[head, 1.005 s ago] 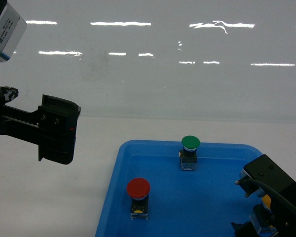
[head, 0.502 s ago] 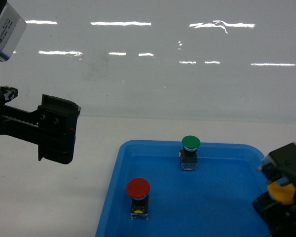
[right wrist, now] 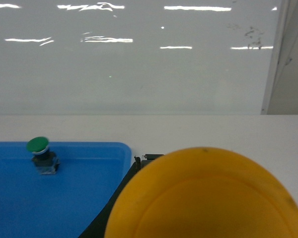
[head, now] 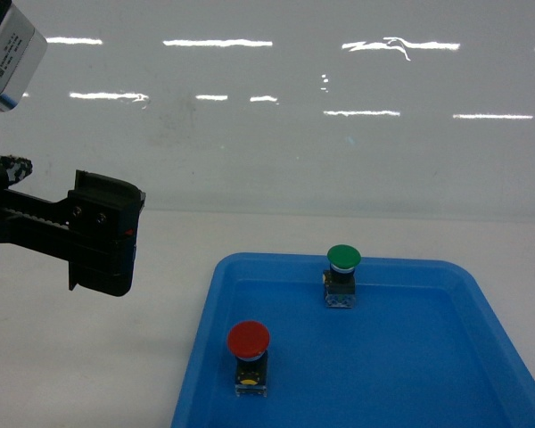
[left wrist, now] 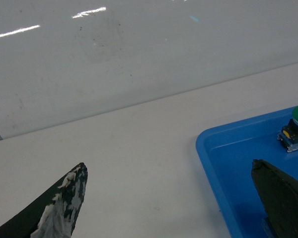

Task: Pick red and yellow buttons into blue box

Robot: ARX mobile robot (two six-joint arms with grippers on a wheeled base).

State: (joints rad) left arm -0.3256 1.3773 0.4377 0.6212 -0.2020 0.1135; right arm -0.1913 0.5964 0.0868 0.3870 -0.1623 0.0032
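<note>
In the shallow blue tray (head: 481,357), red button (head: 249,342) and green button (head: 343,260) upright; left gripper (left wrist: 174,198) jaws parted, right gripper's jaws clenched on yellow button (right wrist: 208,196).

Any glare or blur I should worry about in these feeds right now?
Head view: strip-light streaks glare off the glossy white wall, while the round red-capped button is sharp. Right wrist view: the yellow-orange button cap fills the foreground, soft and out of focus. Left wrist view: the dark end effector fingertips are blurred at the edges.
</note>
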